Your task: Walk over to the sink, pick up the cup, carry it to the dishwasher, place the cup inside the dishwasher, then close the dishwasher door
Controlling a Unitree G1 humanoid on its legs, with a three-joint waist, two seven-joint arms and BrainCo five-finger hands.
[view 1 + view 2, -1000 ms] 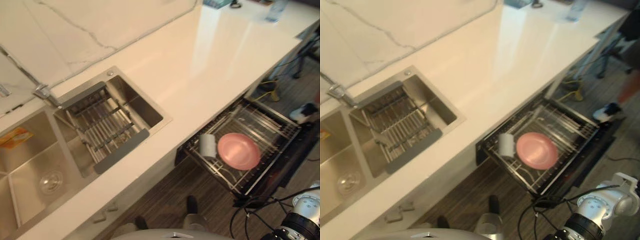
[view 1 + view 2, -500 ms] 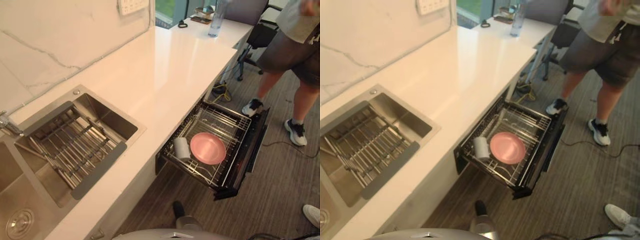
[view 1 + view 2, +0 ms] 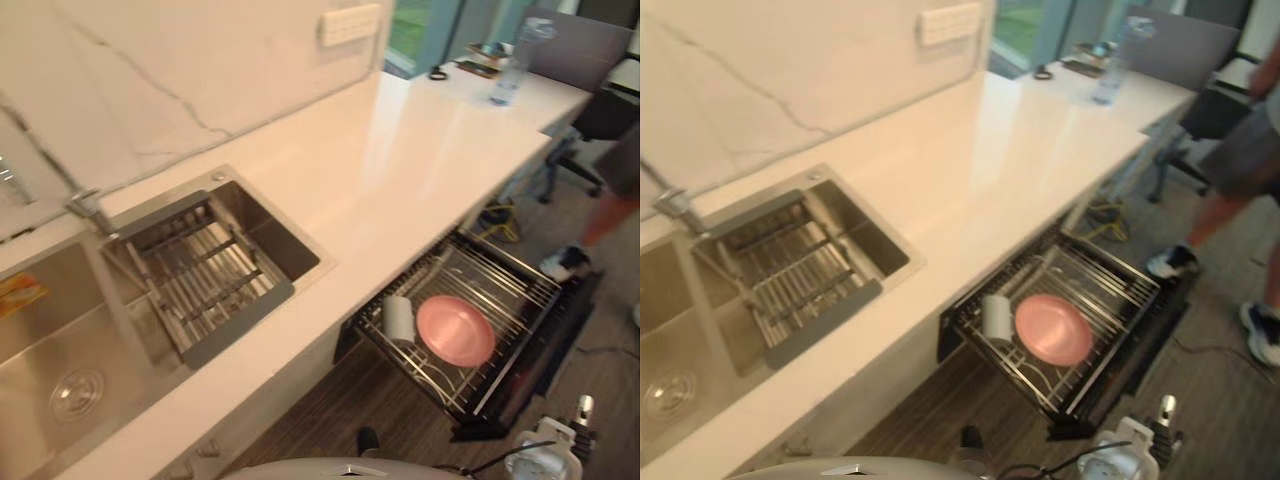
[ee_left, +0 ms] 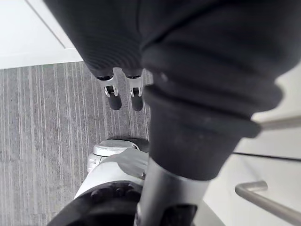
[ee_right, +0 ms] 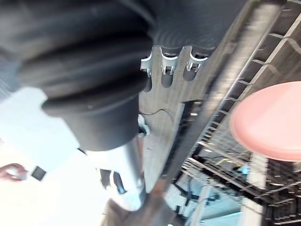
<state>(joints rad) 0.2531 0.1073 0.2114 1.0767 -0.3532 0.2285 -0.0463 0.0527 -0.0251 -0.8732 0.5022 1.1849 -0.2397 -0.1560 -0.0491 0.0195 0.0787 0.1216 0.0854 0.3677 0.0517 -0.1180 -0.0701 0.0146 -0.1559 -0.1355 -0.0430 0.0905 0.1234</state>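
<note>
Camera panned, cup (image 3: 398, 318) racked, robot hand (image 5: 168, 70) apart

The left hand (image 4: 136, 96) wore a dark ribbed cover, its fingers (image 4: 114, 96) silver with dark tips; past them the floor (image 4: 42, 122) was grey, finely striped. Past the right hand's (image 5: 194, 59) silver, dark-tipped fingers (image 5: 167, 70) the plate (image 5: 268, 122) was pink. The cup (image 3: 398, 320) was white, the wall (image 3: 150, 80) white marble veined grey, the countertop (image 3: 400, 170) glossy white.

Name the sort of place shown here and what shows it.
Probably a kitchen, perhaps in an office: steel sink in a white counter, dishwasher rack holding a cup and pink plate, office chair beyond.
</note>
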